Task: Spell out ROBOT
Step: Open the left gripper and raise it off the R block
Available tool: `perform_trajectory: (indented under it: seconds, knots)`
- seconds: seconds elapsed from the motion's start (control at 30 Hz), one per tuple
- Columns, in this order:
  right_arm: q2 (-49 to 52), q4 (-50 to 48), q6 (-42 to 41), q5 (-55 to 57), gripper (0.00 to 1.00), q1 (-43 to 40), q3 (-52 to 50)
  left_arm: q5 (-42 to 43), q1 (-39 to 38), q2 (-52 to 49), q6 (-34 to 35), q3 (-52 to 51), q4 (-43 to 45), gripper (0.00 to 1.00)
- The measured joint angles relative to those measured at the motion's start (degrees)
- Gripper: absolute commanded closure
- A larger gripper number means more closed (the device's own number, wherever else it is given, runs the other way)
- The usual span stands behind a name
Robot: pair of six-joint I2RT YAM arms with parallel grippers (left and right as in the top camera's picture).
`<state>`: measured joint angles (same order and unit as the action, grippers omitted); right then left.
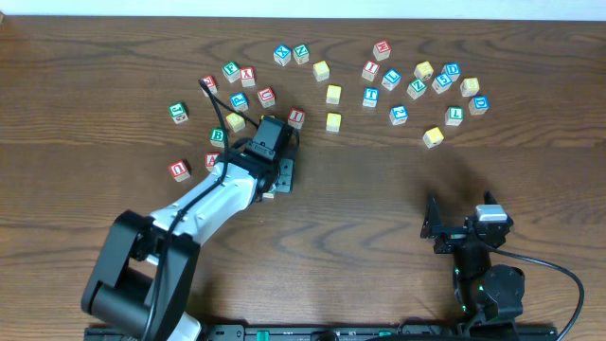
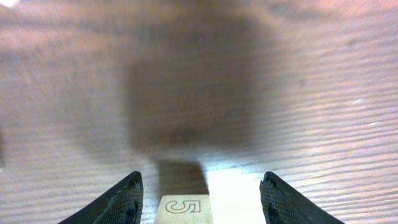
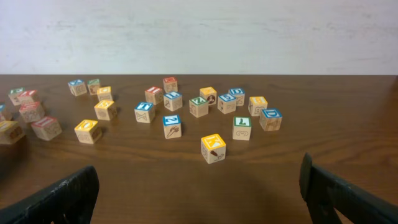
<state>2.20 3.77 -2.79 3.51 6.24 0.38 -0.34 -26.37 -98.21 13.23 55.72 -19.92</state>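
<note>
Dark wooden tabletop [image 1: 379, 189], small letter cubes scattered across its far half. Left arm [image 1: 213, 194] stretched from the near-left corner up into the left-hand cluster. Right arm [image 1: 492, 289] low at the near right edge, well apart from every cube.

Right gripper [image 1: 462, 225] spread wide, nothing between its fingers, facing the right-hand scatter. Left gripper [image 1: 281, 177] tipped down close to the wood, fingers parted around a wooden cube [image 2: 183, 208], a clear gap on the right side; outlined 5 on the face toward the wrist camera, letter not visible.

Green B cube [image 1: 218, 135] just left of the left arm's wrist. Farther yellow-topped cube [image 1: 333, 94] and nearer yellow-topped cube [image 1: 333, 121] one behind the other, right of the left gripper, apart from it. Blue-lettered cube [image 1: 370, 96], seemingly a T, near the farther yellow one, on its right.
</note>
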Motion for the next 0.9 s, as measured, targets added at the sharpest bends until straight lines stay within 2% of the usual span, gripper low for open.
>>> perform_trajectory:
  seconds: [0.23,0.4,0.9]
  knots:
    - [0.0,0.0,0.0,0.0,0.01,0.0,0.0,0.02,0.0,6.69,-0.55,2.82,-0.26,0.27]
    - [0.0,0.0,0.0,0.02,0.01,0.0,0.0,0.0,0.0,10.27,-1.79,5.88,-1.05,0.26]
    - [0.0,0.0,0.0,0.0,0.01,0.0,0.0,-0.02,1.27,10.29,-5.81,17.64,-7.43,0.26]
